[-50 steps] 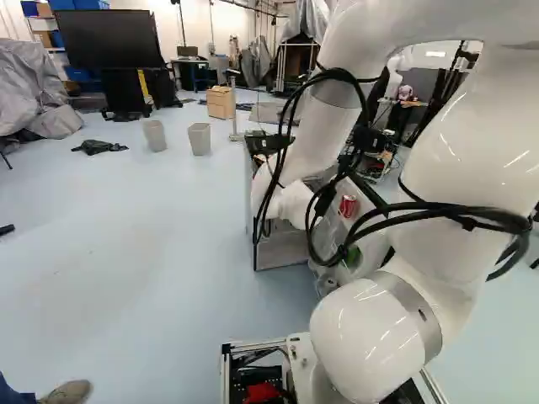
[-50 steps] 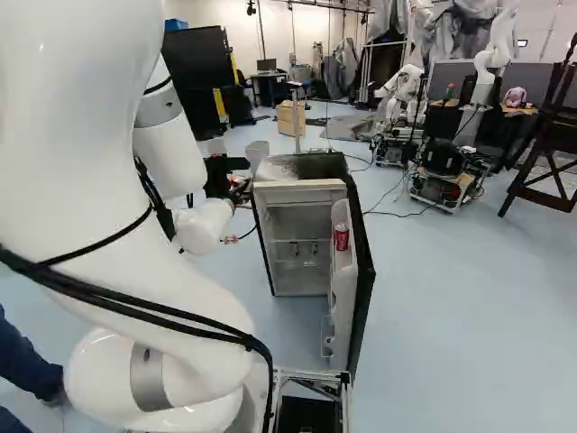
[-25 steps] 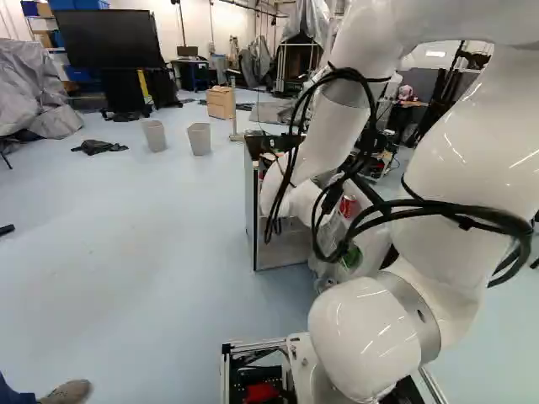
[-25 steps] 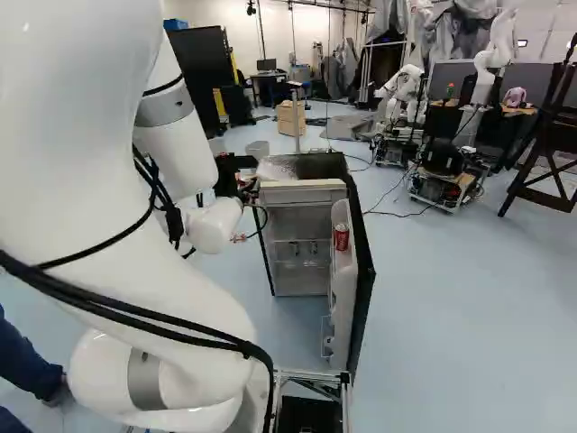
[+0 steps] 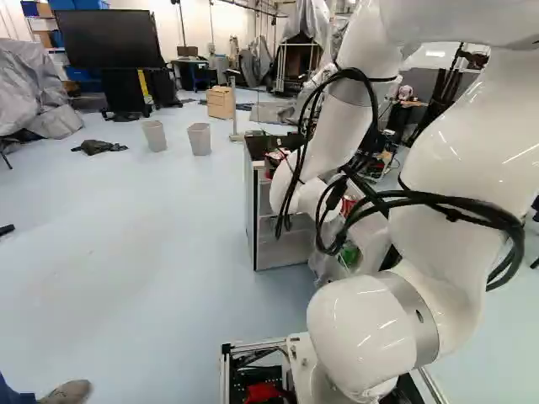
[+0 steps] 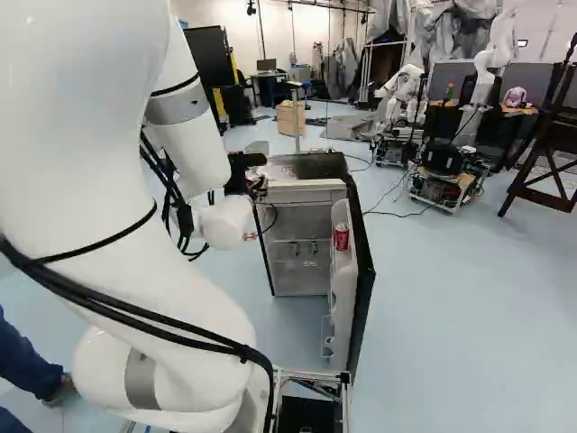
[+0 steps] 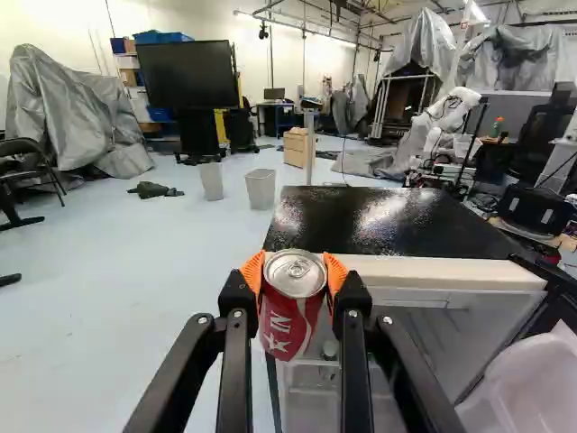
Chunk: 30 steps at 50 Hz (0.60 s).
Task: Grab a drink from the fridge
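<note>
Two level fingers (image 5: 276,159) clamp upright can (image 7: 290,327) near fridge (image 7: 383,221).

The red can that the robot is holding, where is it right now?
In the wrist view, the red can is between the two orange pads of the gripper, seen against the near corner of the fridge.

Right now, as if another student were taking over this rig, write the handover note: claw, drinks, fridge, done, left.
Claw: shut on a red can, pads on both sides.
Can: upright, outside the fridge, by its front edge.
Second red can: in the open fridge door.
Done: a drink is grabbed and out of the compartment.
Left: likely just moving it clear of the fridge, grip kept firm; no drop-off spot is given.
</note>
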Tool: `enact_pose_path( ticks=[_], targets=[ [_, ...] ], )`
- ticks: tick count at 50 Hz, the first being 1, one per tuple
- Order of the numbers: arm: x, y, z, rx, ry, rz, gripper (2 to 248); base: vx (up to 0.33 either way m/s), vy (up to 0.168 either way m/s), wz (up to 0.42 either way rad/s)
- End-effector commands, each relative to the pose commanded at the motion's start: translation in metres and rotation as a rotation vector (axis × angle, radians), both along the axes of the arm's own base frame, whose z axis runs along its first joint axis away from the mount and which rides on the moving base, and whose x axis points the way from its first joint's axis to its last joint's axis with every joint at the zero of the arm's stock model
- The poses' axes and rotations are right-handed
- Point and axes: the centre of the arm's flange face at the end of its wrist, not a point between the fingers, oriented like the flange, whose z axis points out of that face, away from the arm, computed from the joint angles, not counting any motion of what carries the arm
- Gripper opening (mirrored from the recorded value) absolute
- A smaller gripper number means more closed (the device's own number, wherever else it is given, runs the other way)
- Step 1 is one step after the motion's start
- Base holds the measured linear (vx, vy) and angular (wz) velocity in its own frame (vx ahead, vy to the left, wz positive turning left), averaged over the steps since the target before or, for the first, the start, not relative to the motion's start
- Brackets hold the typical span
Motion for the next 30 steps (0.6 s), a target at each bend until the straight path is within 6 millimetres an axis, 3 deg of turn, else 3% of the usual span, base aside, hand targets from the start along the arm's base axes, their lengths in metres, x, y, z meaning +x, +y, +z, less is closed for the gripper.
enact_pose_path(
  ticks=[30],
  targets=[
    [0.025,-0.030,0.007,-0.042,0.010,0.017,93,0.000,0.000,0.000]
  ],
)
